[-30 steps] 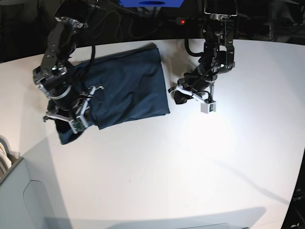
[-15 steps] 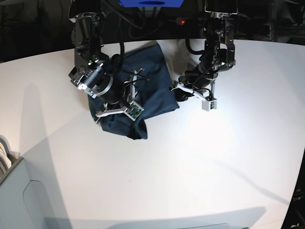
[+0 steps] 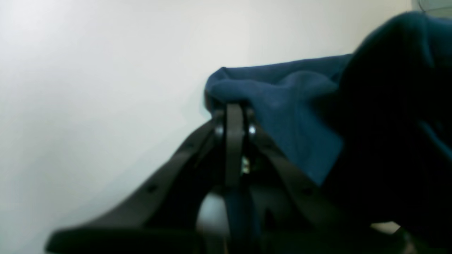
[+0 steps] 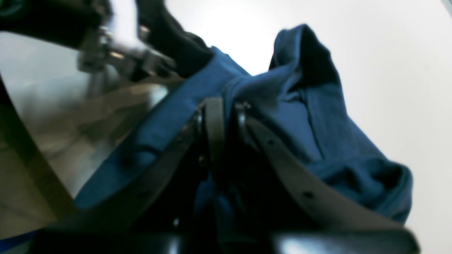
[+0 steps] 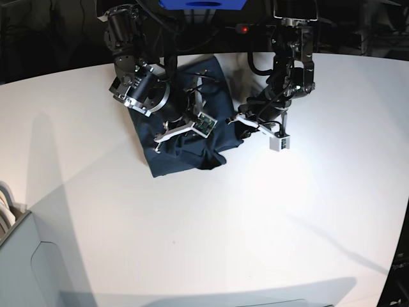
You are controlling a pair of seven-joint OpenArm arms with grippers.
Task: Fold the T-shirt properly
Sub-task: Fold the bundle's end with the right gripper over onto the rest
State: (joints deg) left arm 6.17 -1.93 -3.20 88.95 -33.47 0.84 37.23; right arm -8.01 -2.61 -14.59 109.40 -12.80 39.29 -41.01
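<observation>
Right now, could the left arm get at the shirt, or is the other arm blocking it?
Probably yes: the left gripper already looks shut on the T-shirt at its edge, while the right gripper holds cloth beside it.

The right hand [image 5: 192,121] hides much of the T-shirt [image 5: 172,153].

Broad white worktop [image 5: 211,236] w/ curved far edge is filling most of base view, lit from above; soft grey shadows are lying across its left side & near front edge. Beyond it the room is sitting dark, w/ a blue box [image 5: 203,4] at top centre & small red light [image 5: 243,29] glowing beside it. Pale grey unit [image 5: 25,268] is showing at bottom left corner.
</observation>
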